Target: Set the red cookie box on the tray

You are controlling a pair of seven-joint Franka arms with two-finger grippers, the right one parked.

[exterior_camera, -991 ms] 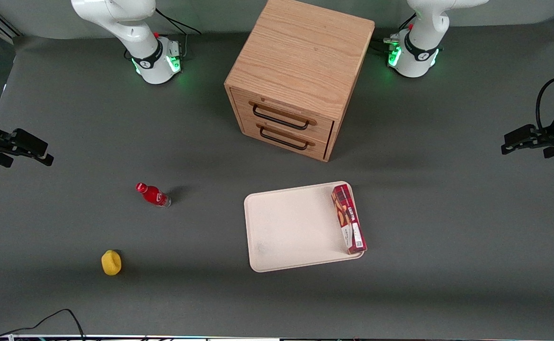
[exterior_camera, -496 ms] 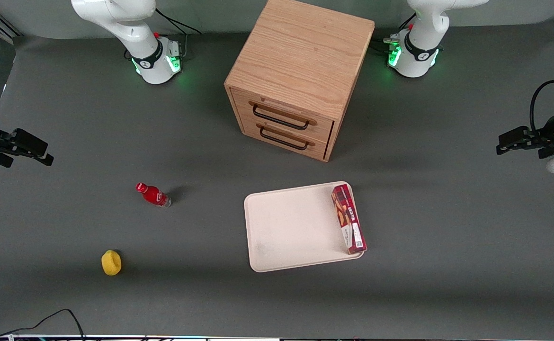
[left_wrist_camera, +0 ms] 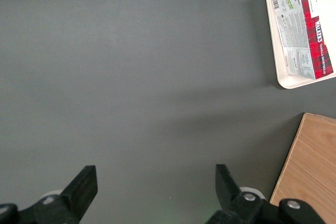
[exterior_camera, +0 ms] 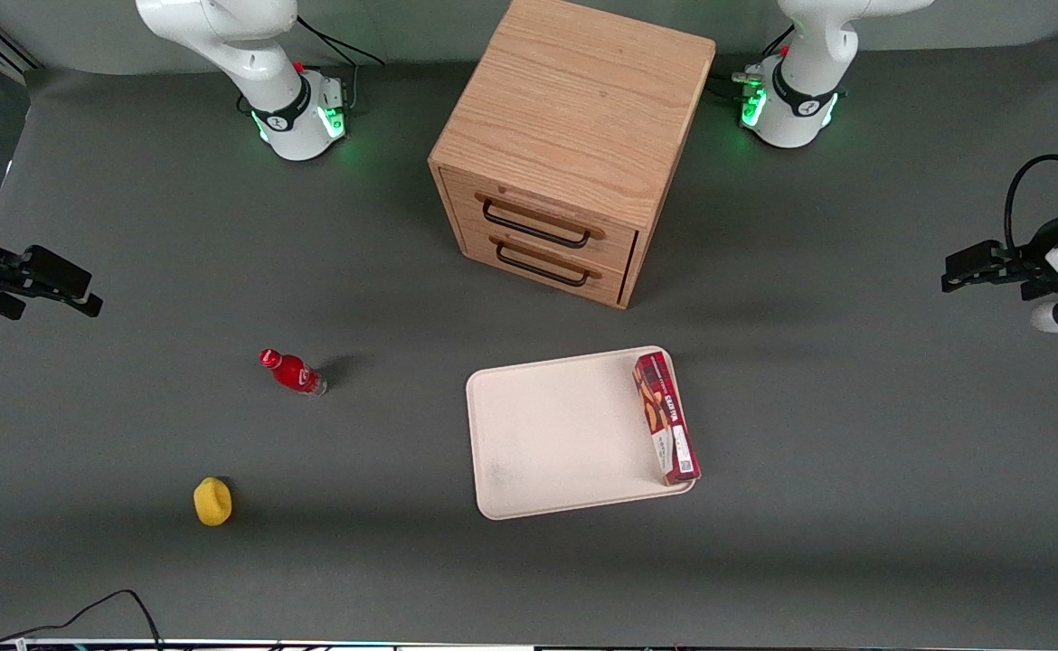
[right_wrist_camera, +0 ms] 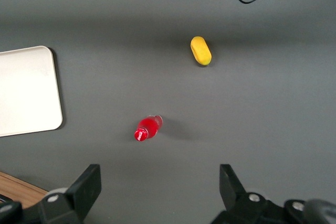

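The red cookie box (exterior_camera: 666,418) stands on its long narrow side on the tray (exterior_camera: 556,434), along the tray edge that faces the working arm's end of the bench, with its long side parallel to that edge and its nearer end close to the tray's rounded corner. In the left wrist view the red cookie box (left_wrist_camera: 303,2) shows a white label panel beside the tartan face, and the tray (left_wrist_camera: 283,81) rim wraps its end. The tray rests on the dark grey bench (exterior_camera: 854,452), in front of the wooden two-drawer cabinet (exterior_camera: 574,149) and nearer to the front camera than it. The gripper (exterior_camera: 972,269) hangs above bare bench at the working arm's end, well apart from the tray and holding nothing. In the left wrist view the gripper (left_wrist_camera: 156,182) has its jaws set wide apart, with only bench surface between them. A small red bottle (exterior_camera: 292,372) lies on the bench toward the parked arm's end, well apart from the tray. A yellow rounded object (exterior_camera: 212,502) lies nearer to the front camera than the bottle.
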